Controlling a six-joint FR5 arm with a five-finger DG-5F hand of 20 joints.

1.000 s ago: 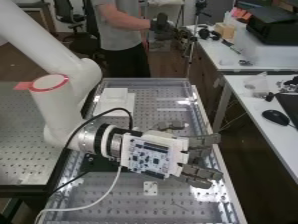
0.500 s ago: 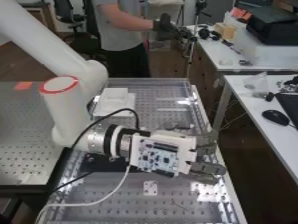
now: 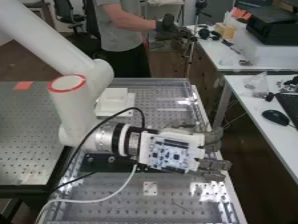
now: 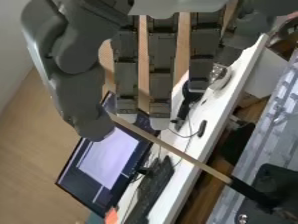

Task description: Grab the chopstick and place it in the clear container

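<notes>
High view: my hand (image 3: 213,165) hangs above the bench (image 3: 166,202), its fingers reaching past the black plate (image 3: 100,162) on the side away from my arm's base, while my wrist crosses over the plate itself. The white block (image 3: 114,102) sits beyond the plate, toward the bench's far end. Well apart from the plate, on the side desk (image 3: 247,110), lies a crumpled clear thing (image 3: 256,84); whether that is the container I am meant to fill, I cannot tell. Wrist view: I have the chopstick (image 4: 173,150) by its pale end, pinched between my thumb (image 4: 83,100) and the tips of my nearest fingers (image 4: 159,85). From that pinch its long axis slants across the line of my fingers instead of running on with them, and its dark end points back toward the black plate. Whether that end touches the plate or merely passes in front of it, I cannot tell. That slant is what my next move turns on, I judge: before letting go I would have to turn my wrist so the dark end, the far one from my grasp, leads into the container's mouth. Held so near one end, the stick could pivot in my pinch if it knocks a rim.
</notes>
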